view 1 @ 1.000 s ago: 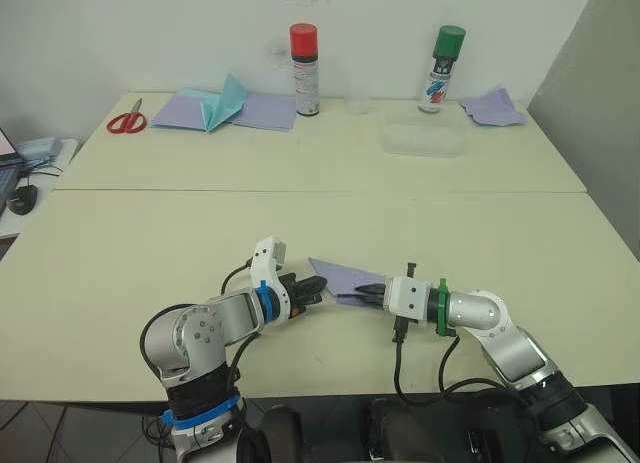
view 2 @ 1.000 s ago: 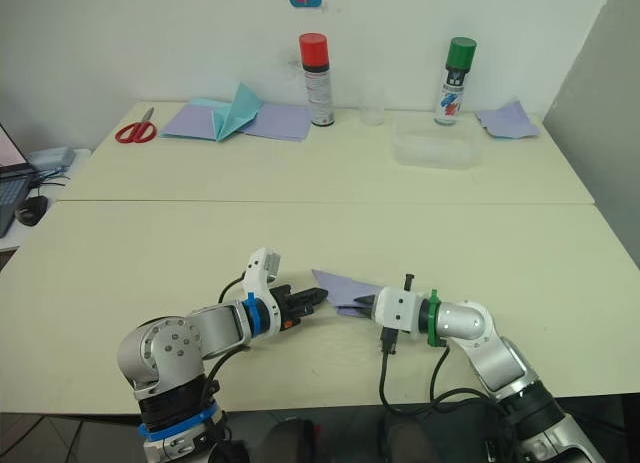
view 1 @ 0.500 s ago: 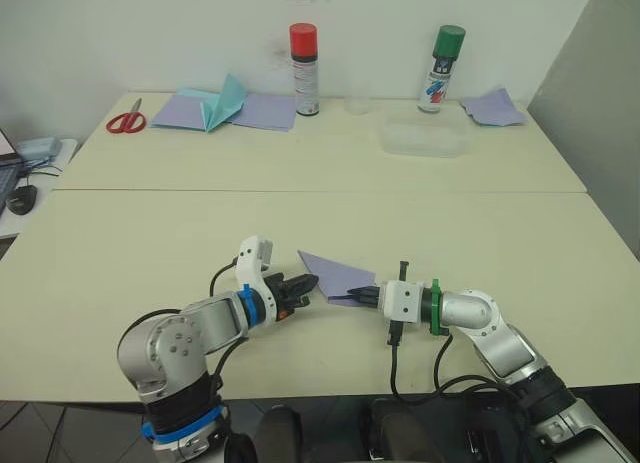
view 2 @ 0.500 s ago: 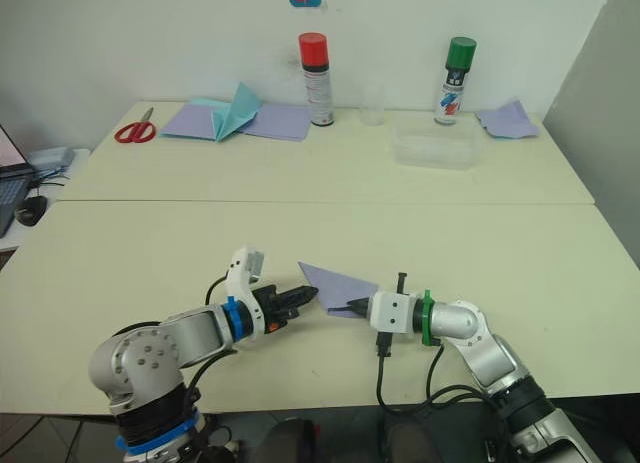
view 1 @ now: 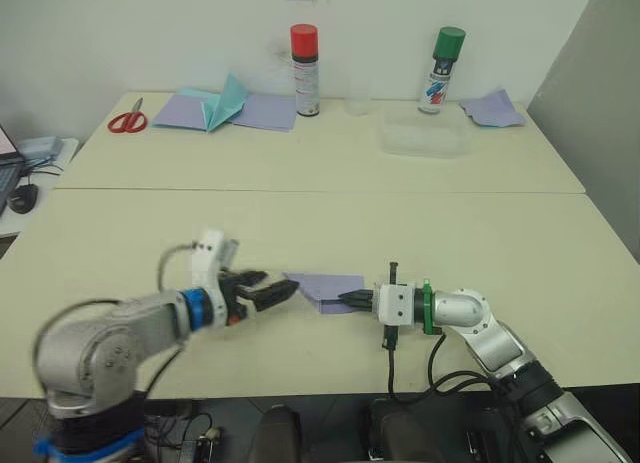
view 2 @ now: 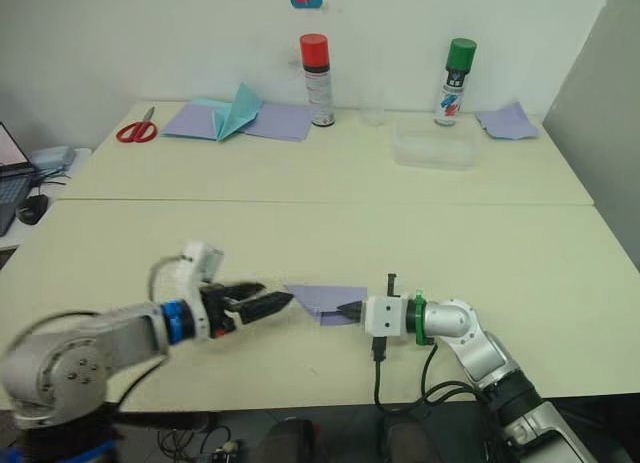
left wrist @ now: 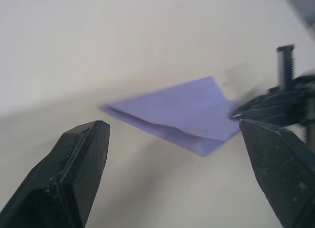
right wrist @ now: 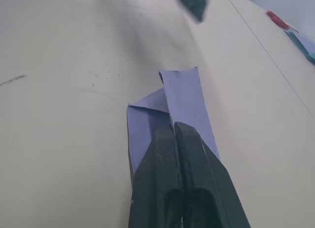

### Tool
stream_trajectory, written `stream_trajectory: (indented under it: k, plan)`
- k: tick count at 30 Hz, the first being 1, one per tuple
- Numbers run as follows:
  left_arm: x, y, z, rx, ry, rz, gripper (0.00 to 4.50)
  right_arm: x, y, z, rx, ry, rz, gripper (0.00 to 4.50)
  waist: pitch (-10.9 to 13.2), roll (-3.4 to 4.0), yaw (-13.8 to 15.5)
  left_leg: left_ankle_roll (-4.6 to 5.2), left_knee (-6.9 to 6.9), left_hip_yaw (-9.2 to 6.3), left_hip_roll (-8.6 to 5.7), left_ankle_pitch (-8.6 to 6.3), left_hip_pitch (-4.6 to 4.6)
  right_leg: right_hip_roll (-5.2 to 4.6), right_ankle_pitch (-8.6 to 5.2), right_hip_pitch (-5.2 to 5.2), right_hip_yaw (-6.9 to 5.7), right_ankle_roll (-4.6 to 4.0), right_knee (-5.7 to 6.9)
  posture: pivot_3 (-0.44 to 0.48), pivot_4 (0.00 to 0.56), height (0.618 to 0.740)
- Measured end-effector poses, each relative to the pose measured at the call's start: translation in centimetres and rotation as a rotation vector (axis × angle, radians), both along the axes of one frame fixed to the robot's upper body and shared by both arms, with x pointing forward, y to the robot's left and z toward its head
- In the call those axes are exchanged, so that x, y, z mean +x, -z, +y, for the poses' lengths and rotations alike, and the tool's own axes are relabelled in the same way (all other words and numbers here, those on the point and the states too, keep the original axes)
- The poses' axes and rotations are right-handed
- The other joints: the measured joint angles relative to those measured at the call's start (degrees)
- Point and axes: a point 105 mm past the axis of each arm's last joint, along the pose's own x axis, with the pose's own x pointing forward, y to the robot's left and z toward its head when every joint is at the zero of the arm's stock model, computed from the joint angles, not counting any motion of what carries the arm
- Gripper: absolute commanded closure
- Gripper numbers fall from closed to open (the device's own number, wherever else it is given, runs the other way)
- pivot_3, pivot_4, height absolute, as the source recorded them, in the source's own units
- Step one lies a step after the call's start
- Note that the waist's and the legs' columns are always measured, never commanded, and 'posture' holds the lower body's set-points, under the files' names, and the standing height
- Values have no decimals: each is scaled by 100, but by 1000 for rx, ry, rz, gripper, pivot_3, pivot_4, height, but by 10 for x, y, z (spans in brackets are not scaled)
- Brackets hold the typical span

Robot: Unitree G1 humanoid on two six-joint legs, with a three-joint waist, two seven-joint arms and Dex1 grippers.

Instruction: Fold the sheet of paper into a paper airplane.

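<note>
The lavender sheet of paper, folded into a small flat layered wedge like a paper airplane, is at the near middle of the table. My right gripper is shut on its right edge. In the right wrist view the closed fingers lie over the folded layers of the sheet of paper. My left gripper is open just left of the sheet's tip, a short gap away. In the left wrist view its fingers stand wide apart on either side of the sheet of paper, and nothing is between them.
Along the far edge of the table are red scissors, a teal paper plane on lavender sheets, a red-capped spray can, a small clear cup, a green-capped can, a clear plastic box and a lavender scrap.
My left gripper has gone from shut to wide open and has drawn back to the left, away from the sheet's tip. The right gripper has slid left a little, taking the sheet with it.
</note>
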Motion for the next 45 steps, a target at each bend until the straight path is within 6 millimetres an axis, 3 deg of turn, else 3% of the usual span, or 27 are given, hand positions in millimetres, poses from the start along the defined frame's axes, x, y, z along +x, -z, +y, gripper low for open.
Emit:
stream_trajectory:
  k: [2, 10, 16, 22, 35, 38, 45]
  plan:
    - [1, 5, -10, 27, 102, -71, 22, -1, 1, 1, -6, -18, 0, 4500, 1, 1, 5, 1, -1, 10, 2, 0, -1, -10, -1, 0, 6, -1, -1, 0, 150, 740]
    - [9, 31, -43, 55, 286, -189, 2528, -7, -2, 2, 9, -49, 19, 4500, 2, -2, 14, 3, 2, 19, 0, -2, -17, -6, 25, -8, 0, 46, -9, 0, 150, 740]
    - [20, 44, -41, 102, 278, -189, 4477, -9, -1, -1, -5, -47, 26, 4500, 2, -2, 10, 3, 3, 13, 4, -1, -15, 12, 23, -11, -5, 43, -4, 0, 150, 740]
    - [14, 64, -36, 176, 304, -121, 4477, -13, 1, -2, -11, -38, 43, 4500, 3, -1, 6, 3, -1, 11, 5, -2, -13, 13, 18, -12, -5, 35, -1, 0, 150, 740]
    - [20, 71, -43, 271, 350, -173, 4477, -15, -3, -1, -11, -27, 45, 4500, -4, 2, 12, 3, 6, 25, 5, -1, 6, 9, 23, 4, -1, 44, -1, 0, 150, 740]
    - [19, 71, -43, 270, 353, -176, 4500, -16, -6, -1, -8, -32, 32, 3959, -6, 2, 11, 3, 5, 25, 4, -1, 6, 7, 24, 4, -2, 46, -1, 0, 150, 740]
    - [17, 72, -42, 275, 357, -181, 4500, -23, -10, -9, 0, -19, 34, 1438, -6, 2, 13, 3, 0, 24, 4, -1, 6, 8, 22, 4, -5, 44, -1, 0, 150, 740]
